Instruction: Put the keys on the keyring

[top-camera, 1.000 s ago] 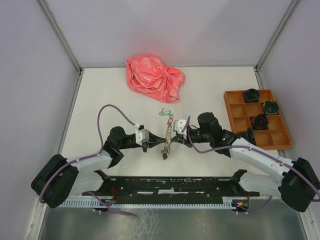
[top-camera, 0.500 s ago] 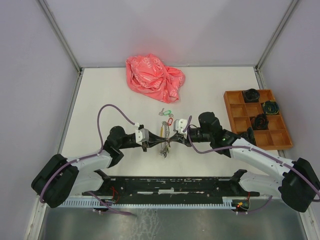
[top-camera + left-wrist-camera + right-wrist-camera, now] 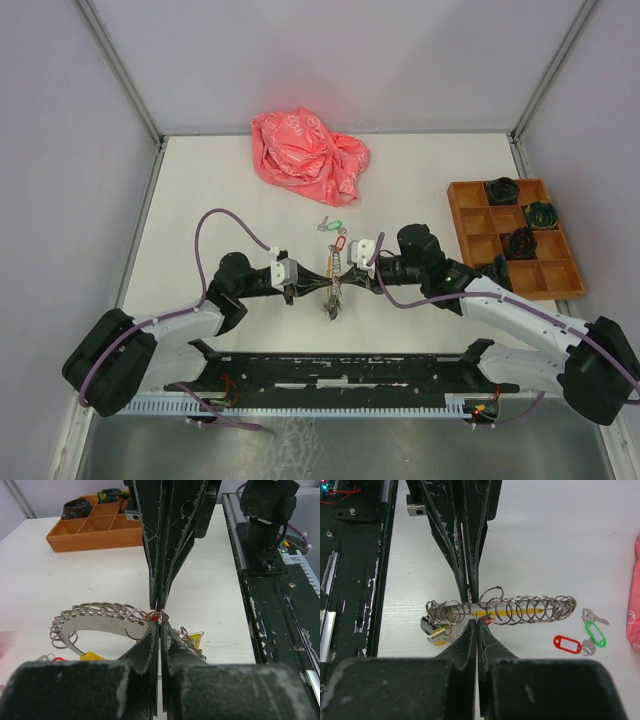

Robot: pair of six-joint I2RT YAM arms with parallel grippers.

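The keyring (image 3: 333, 288) is a thin wire ring threaded with several small split rings, keys and yellow tags, and it hangs between my two grippers near the table's middle front. My left gripper (image 3: 316, 287) (image 3: 160, 623) is shut on its wire from the left. From the right, my right gripper (image 3: 346, 274) (image 3: 476, 622) is shut on the same wire, tip to tip with the left fingers (image 3: 464, 540). In the right wrist view the keyring (image 3: 530, 609) stretches out like a coil. Two loose keys lie just beyond on the table: a red-tagged key (image 3: 340, 241) (image 3: 568, 644) and a green-tagged key (image 3: 331, 225) (image 3: 594, 632).
A crumpled pink plastic bag (image 3: 308, 155) lies at the back centre. At the right stands an orange compartment tray (image 3: 478, 245) (image 3: 95, 530) holding black round parts. A black rail (image 3: 340, 375) runs along the near edge between the arm bases. Grey walls enclose the table.
The keyring has flexed between the grippers: stretched long a second ago, bulged wider half a second ago, narrower again now. Both grippers stay shut and nearly in place.
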